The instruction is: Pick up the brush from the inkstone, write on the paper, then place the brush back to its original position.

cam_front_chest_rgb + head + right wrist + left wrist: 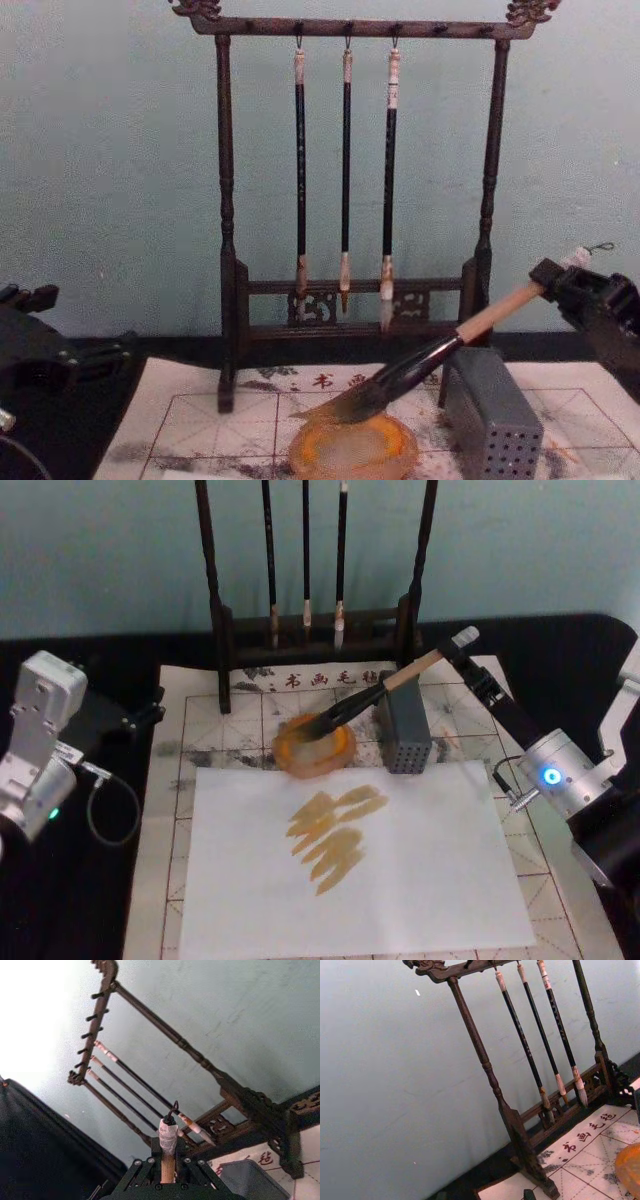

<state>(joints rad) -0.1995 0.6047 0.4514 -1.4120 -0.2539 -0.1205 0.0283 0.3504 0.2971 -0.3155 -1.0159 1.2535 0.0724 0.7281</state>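
Observation:
The brush (370, 695) slants down to the left, its dark tip lying in the round orange inkstone (300, 757). My right gripper (455, 658) is shut on the tan handle near its white wrapped end (168, 1135). From the chest view the brush (430, 360) meets the inkstone (320, 455) at its rim, held by the right gripper (565, 285). The paper (210, 715) with red grid lines and grey smudges lies under everything. On it rests a plain white sheet (420, 880) bearing ochre-brown strokes. My left gripper (148, 712) is parked off the paper's left edge.
A grey perforated block (403, 730) stands just right of the inkstone, under the brush handle. Behind them a dark wooden stand (345, 290) holds three thin hanging brushes (346, 170). A teal wall closes the back.

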